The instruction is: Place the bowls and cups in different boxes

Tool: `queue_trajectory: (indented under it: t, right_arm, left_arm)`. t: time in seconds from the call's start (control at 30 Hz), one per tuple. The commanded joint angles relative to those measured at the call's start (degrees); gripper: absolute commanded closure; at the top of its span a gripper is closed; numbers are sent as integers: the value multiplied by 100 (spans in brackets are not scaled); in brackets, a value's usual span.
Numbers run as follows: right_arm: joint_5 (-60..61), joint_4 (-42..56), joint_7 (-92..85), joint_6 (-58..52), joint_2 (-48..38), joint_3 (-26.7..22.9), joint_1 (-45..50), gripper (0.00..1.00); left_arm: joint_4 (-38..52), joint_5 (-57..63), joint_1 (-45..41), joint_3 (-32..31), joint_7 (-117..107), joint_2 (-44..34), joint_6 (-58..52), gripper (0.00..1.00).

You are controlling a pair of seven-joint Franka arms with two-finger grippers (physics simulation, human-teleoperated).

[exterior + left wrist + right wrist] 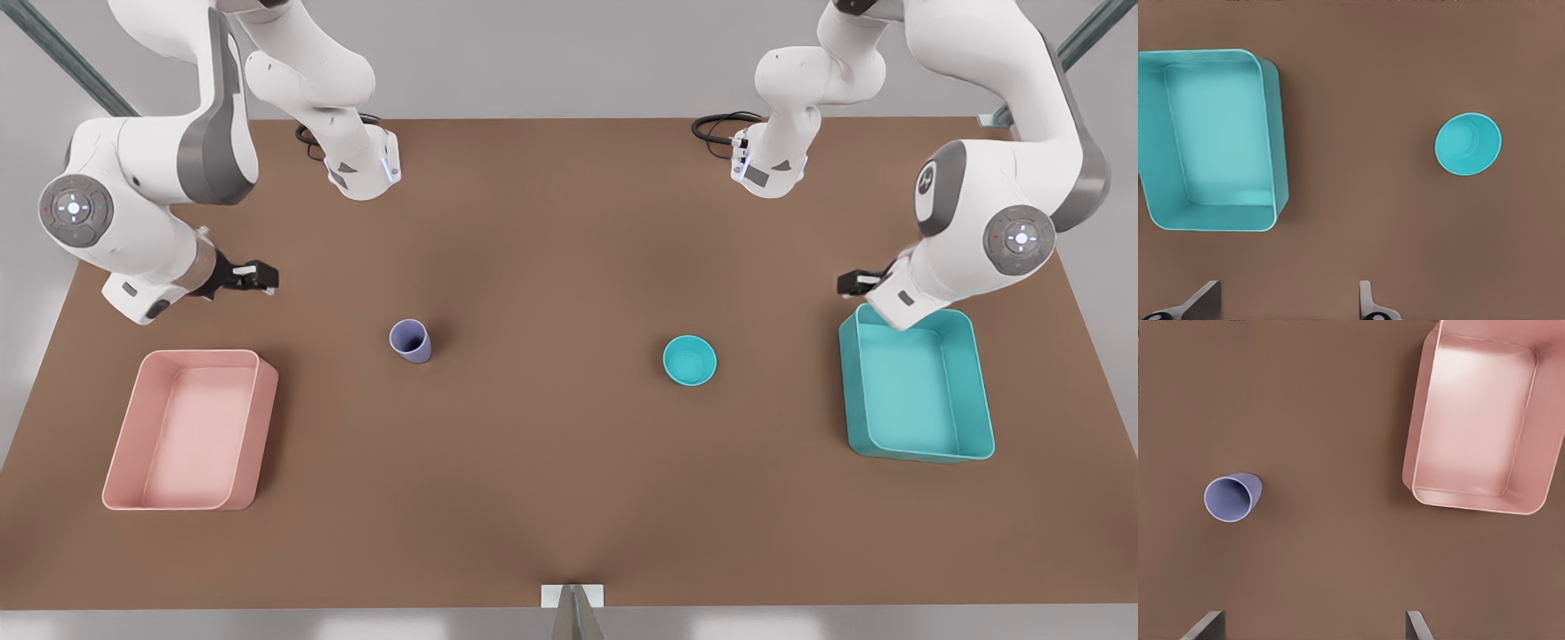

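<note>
Brown table (551, 462) = landmark. Pink box (191, 431) near its front-view left edge, teal box (916, 396) near its right edge. Teal bowl (690, 360) and lavender cup (411, 340) upright mid-table, well apart. Left gripper (858, 283) above bare table near teal box, fingers spread; right gripper (258, 277) above bare table near pink box, spread.

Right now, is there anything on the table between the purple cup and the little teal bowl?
No. In the front view the stretch of brown table between the cup and the bowl is bare; both boxes sit farther out.
</note>
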Motion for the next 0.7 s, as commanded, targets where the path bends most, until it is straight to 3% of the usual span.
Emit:
queue_trajectory:
  t: [0.0,0.1,0.23,0.33,0.47,0.67]
  right_arm:
    - [-6,-4,-133,227,-7,5,-2,0]
    - [-6,-21,-37,227,72,57,138,0]
    - [29,-873,25,789,318,75,938,0]
    - [82,-2051,139,2090,283,75,991,0]
    - [82,-2271,684,3417,872,66,1132,0]
    - [152,-3256,693,5211,801,66,974,0]
  left_arm:
    - [-6,10,-13,-6,11,-5,232,0]
    - [-6,-386,-180,-7,55,592,407,0]
    - [-59,-1546,-285,-50,661,2306,2252,0]
    - [-832,-2231,-241,-42,1672,2527,3369,0]
    - [-1254,-2838,-382,-86,1874,2465,3457,0]
    - [-1430,-2803,-698,-103,1997,2650,4345,0]
